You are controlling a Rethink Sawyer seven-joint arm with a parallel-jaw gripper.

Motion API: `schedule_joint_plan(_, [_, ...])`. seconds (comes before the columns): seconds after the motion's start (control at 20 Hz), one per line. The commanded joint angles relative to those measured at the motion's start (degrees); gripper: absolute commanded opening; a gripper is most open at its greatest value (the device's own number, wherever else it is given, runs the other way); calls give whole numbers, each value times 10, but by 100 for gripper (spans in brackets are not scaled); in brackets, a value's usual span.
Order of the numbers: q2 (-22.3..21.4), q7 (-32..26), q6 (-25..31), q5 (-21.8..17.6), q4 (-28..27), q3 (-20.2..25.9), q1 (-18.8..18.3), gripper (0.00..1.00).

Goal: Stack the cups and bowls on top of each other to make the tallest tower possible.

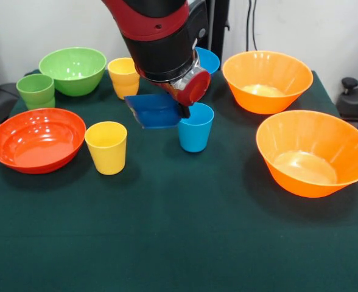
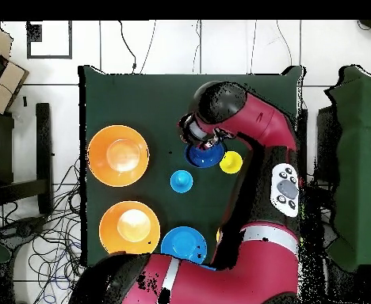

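Observation:
My gripper (image 1: pixel 182 110) is shut on the rim of the small dark blue bowl (image 1: pixel 153 111) and holds it tilted well above the table. The bowl also shows in the overhead view (image 2: pixel 204 155), under my wrist. The light blue cup (image 1: pixel 195 126) stands upright right beside it. One yellow cup (image 1: pixel 106 146) stands beside the red-orange bowl (image 1: pixel 38 139). The other yellow cup (image 1: pixel 123 76) is at the back, beside the green bowl (image 1: pixel 73 70) and the green cup (image 1: pixel 36 90). No tower stands in view.
Two large orange bowls (image 1: pixel 267 80) (image 1: pixel 315 152) stand on the right side of the dark green table (image 1: pixel 185 243). The medium light blue bowl (image 1: pixel 209 59) sits at the back, partly hidden behind my arm. In the overhead view my arm hides the cups and bowls under it.

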Motion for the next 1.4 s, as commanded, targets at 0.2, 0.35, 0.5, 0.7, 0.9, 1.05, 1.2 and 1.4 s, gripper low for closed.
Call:
schedule_joint_plan(0.2, [14,142,61,18,-60,14,11,0])
schedule_joint_plan(0.35, [15,145,56,25,-58,12,12,0])
schedule_joint_plan(0.5, [17,153,47,31,-53,6,20,0])
schedule_joint_plan(0.7, [20,160,42,40,-50,1,26,0])
schedule_joint_plan(0.9, [22,165,30,52,-37,3,30,0])
schedule_joint_plan(1.05, [24,167,26,51,-37,2,31,0])
schedule_joint_plan(1.2, [27,175,32,53,-44,2,35,0])
schedule_joint_plan(1.4, [27,183,29,57,-40,3,40,0])
